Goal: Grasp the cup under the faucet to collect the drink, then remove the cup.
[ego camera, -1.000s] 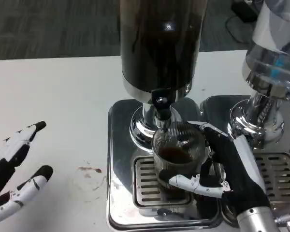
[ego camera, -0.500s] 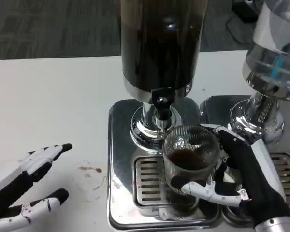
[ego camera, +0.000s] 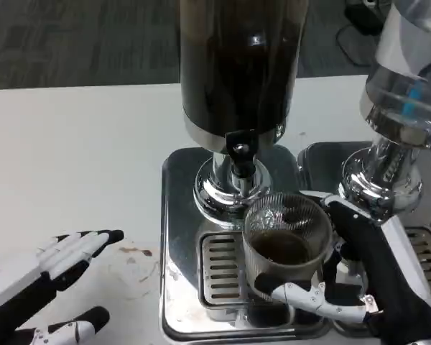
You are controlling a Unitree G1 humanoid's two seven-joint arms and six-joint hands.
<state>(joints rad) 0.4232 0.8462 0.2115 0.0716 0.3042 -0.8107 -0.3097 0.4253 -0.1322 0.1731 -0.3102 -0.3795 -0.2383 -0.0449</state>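
Note:
A ribbed clear cup (ego camera: 286,241) with dark drink in it sits just in front of and slightly right of the black faucet (ego camera: 241,154) of the dark drink dispenser (ego camera: 237,65). My right hand (ego camera: 366,269) grips the cup from its right side, fingers wrapped around its lower front and back. The cup is over the slotted drip grille (ego camera: 219,269) of the silver base. My left hand (ego camera: 54,284) hovers open over the white table at the lower left, fingers spread and pointing right.
A second dispenser (ego camera: 406,93) with a clear tank stands at the right on its own silver base, close behind my right hand. A small brown spill (ego camera: 134,252) marks the white table (ego camera: 79,151) left of the base.
My right hand has drawn the cup toward me and to the right, away from the faucet. My left hand has moved right and lower in the picture.

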